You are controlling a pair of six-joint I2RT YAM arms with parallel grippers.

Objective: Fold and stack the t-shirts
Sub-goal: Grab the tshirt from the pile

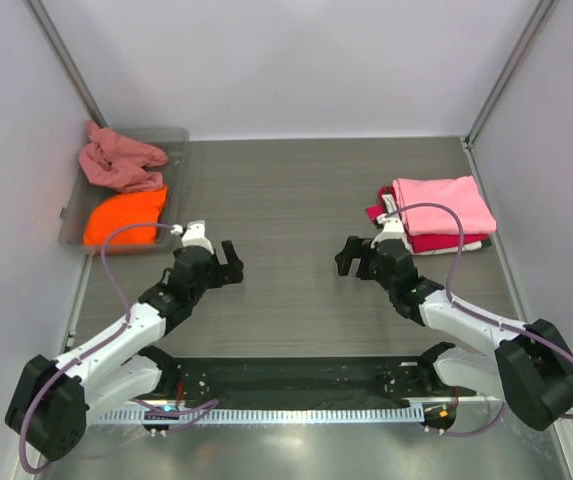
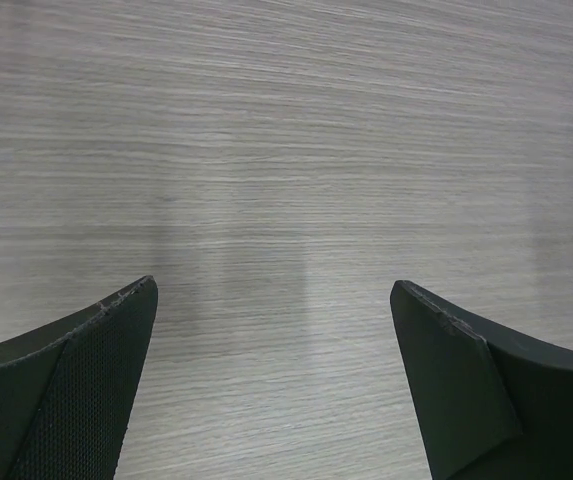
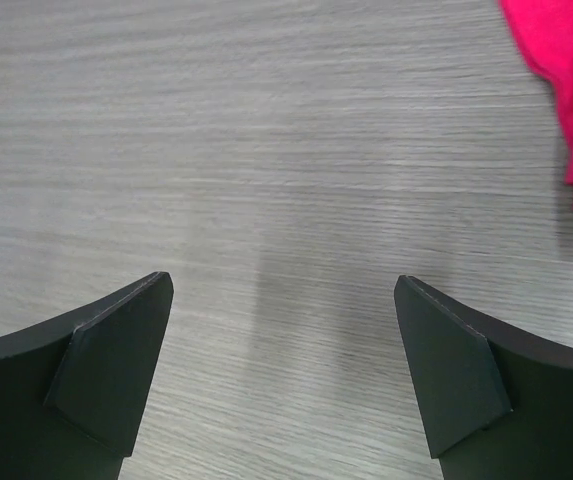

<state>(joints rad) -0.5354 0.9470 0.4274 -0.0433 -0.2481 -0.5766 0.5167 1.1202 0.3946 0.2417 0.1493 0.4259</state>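
left hand [image 1: 231,263], right hand [image 1: 345,256]: spread wide, empty | orange shirt [image 1: 126,218]: likely soft, light, floppy | best pinch: a raised fold

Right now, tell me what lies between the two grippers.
Nothing but bare table between the left gripper and right gripper, per the top external view.

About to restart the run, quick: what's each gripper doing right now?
Left gripper: open, holding nothing.
Right gripper: open, holding nothing.
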